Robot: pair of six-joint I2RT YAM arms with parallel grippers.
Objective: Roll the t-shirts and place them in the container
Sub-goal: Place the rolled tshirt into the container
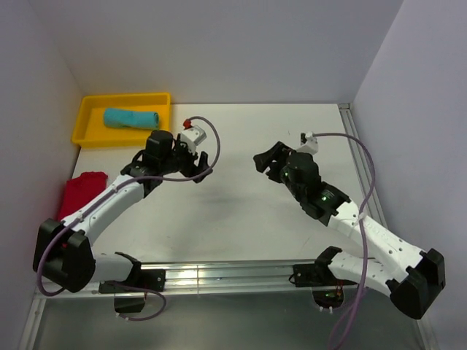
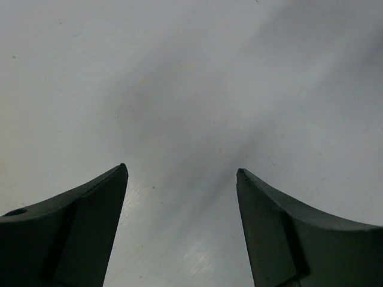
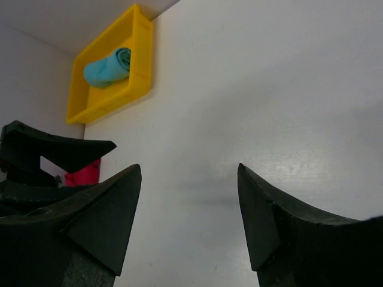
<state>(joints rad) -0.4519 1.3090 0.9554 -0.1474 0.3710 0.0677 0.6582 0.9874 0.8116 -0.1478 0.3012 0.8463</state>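
Observation:
One teal t-shirt [image 1: 131, 118] lies rolled up inside the yellow tray [image 1: 82, 122] at the far left corner. The right wrist view shows the same teal t-shirt [image 3: 108, 67] in the tray [image 3: 141, 54]. A red t-shirt [image 1: 82, 191] lies bunched at the table's left edge, partly under the left arm; a bit of the red t-shirt [image 3: 85, 174] shows in the right wrist view. My left gripper [image 1: 200, 163] is open over bare table, nothing between its fingers [image 2: 90, 221]. My right gripper [image 1: 265, 163] faces it, open and empty, a hand's width to its right.
The white table [image 1: 241, 219] is boxed in by pale walls at the back and both sides. A metal rail [image 1: 219, 277] runs along the near edge by the arm bases. Purple cables loop off both wrists.

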